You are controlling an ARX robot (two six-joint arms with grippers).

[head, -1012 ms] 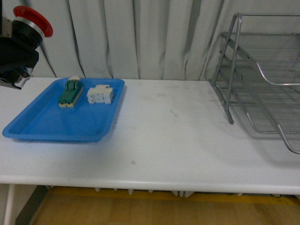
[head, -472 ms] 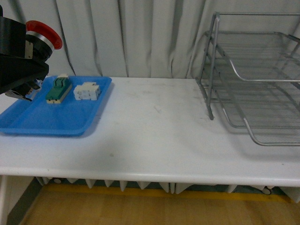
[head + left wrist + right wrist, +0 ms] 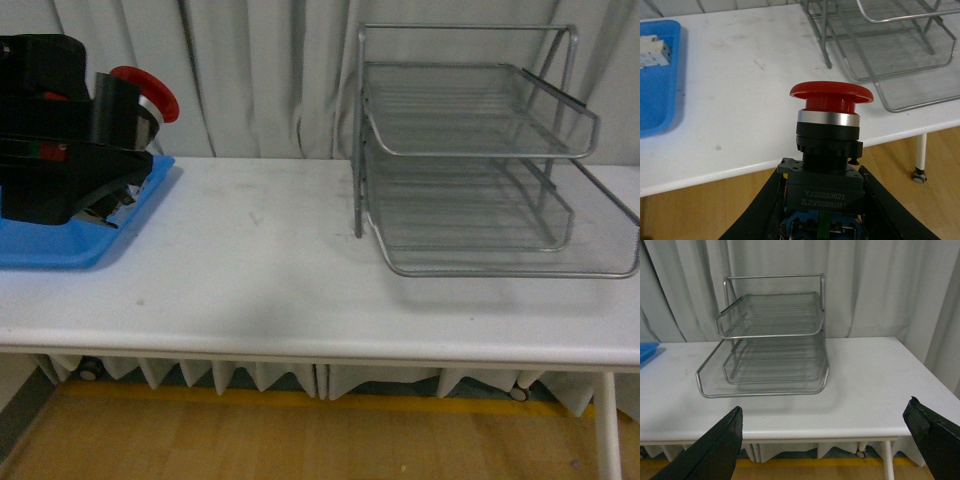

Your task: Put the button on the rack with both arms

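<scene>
Within the last second the front view had swung toward the rack point(image 3: 478, 156). It had sat cut off at the right edge and now stood whole, right of centre on the tabletop point(image 3: 260, 260), while the blue tray point(image 3: 50, 250) had slid to the far left edge. The left hand point(image 3: 822, 197) had grown larger in that view and come further in from the left, the button point(image 3: 150, 92) riding with it. I judged this to be the carry stage. The button was off the tray and in the air at the tray end of the tabletop, well apart from the rack, with nothing yet placed.

The left wrist view showed the left hand clenched on the button's dark blocky body, a finger point(image 3: 760, 210) on each side. The button stood upright in the grip, with the round red mushroom cap on top, a silver collar under it, and a black body with pale printed lettering below. The right hand point(image 3: 827, 440) was spread wide and empty, facing the rack's open front, so a handover looked to lie ahead.
</scene>
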